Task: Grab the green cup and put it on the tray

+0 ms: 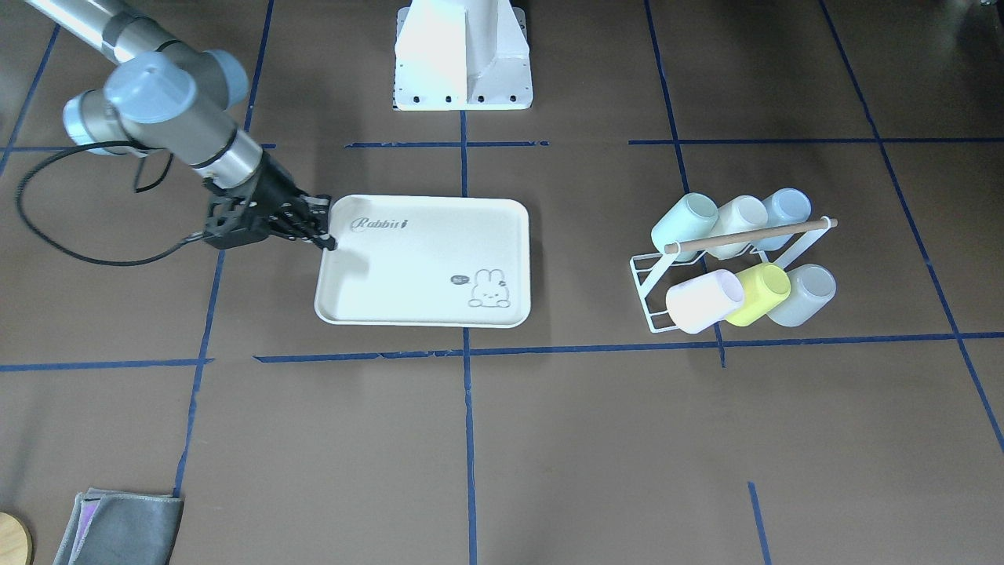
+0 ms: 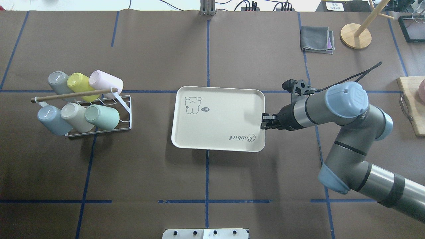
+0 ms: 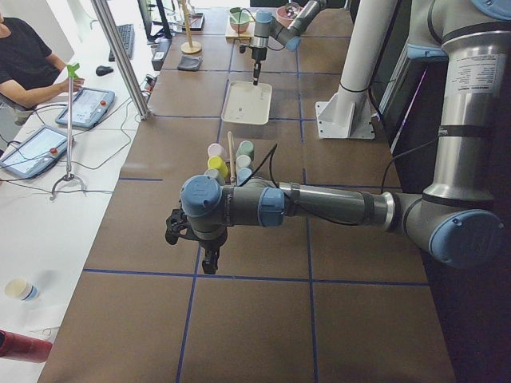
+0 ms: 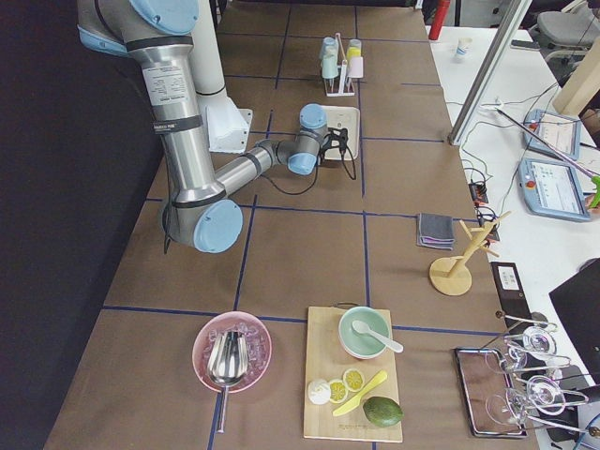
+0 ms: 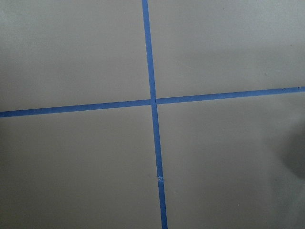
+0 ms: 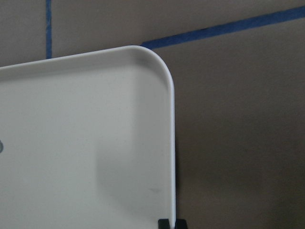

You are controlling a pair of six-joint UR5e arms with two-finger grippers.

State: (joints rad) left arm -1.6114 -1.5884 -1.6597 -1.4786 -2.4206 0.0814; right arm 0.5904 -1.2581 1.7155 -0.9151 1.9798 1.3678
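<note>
The green cup lies on its side in the lower row of a white wire rack, far left of the tray; it also shows in the front view. The cream tray with "Rabbit" script is held just above the table's middle. My right gripper is at the tray's right edge, its fingertips close together either side of the rim. My left gripper shows only in the left side view, high over bare table, and I cannot tell whether it is open or closed.
Several other cups share the rack, among them a yellow-green one and a pink one. A grey cloth, a wooden stand and a cutting board lie at the right. The robot base stands behind the tray.
</note>
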